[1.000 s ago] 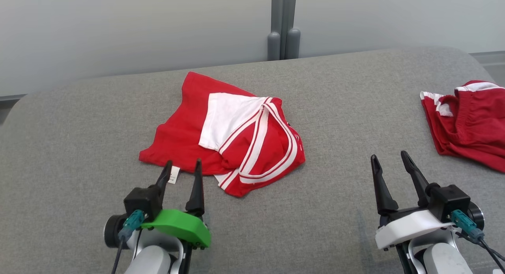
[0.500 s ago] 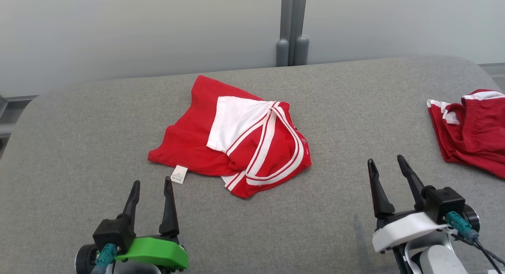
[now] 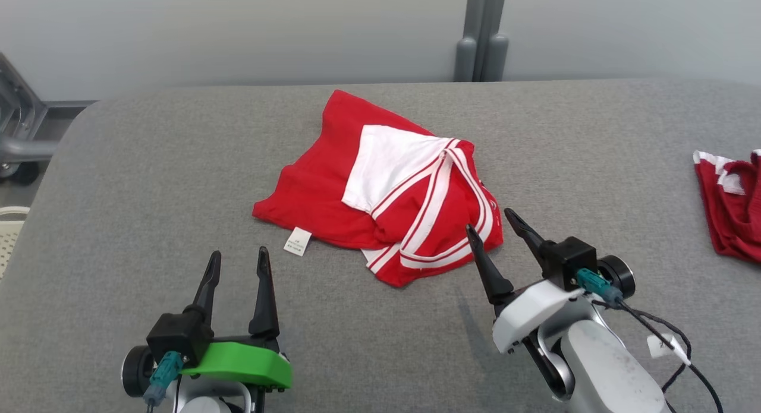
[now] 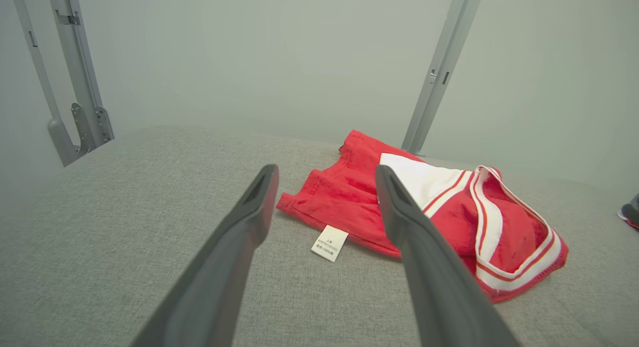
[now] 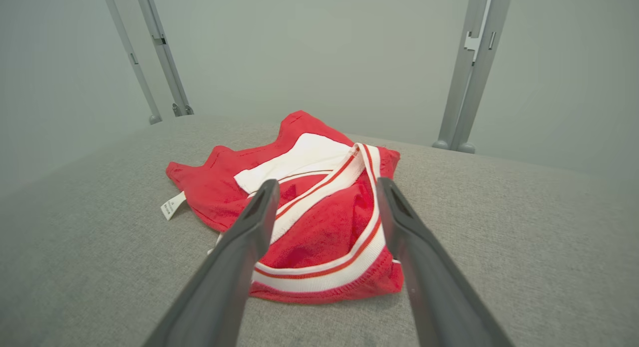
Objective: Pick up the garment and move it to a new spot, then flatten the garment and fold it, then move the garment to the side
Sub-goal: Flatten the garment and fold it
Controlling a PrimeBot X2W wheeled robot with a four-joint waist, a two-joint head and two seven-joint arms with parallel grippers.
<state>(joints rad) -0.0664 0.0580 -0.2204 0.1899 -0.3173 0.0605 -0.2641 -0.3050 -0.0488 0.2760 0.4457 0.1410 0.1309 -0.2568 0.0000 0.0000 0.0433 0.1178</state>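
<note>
Red garment (image 3: 380, 187) with a white panel and white-striped band, lying loosely bunched on the grey surface (image 3: 148, 181), ahead of both end effectors. Over the last second the left end effector (image 3: 238, 254), which had its tips at the garment's near hem beside the label (image 3: 297, 241), has drawn back. It now sits clear of the cloth, fingers spread and empty. The right end effector (image 3: 489, 220), earlier well apart from the garment, has swung in. Its tips now stand just beside the striped band, one finger overlapping that band in the head view, and it too is spread wide with nothing held. In the right wrist view the band lies between and just beyond the fingers. The head camera also turned during this second, so the garment's shift across the picture is not a move of the cloth.

Judged from this, the grasp passes to the right arm, with the band as the likely pick point. Whether contact is made cannot be told.

Open surface lies wide to the outer side of the left end effector and beyond the garment up to the far edge. A second red garment (image 3: 731, 205) lies well apart on the right end effector's outer side, limiting room there.
</note>
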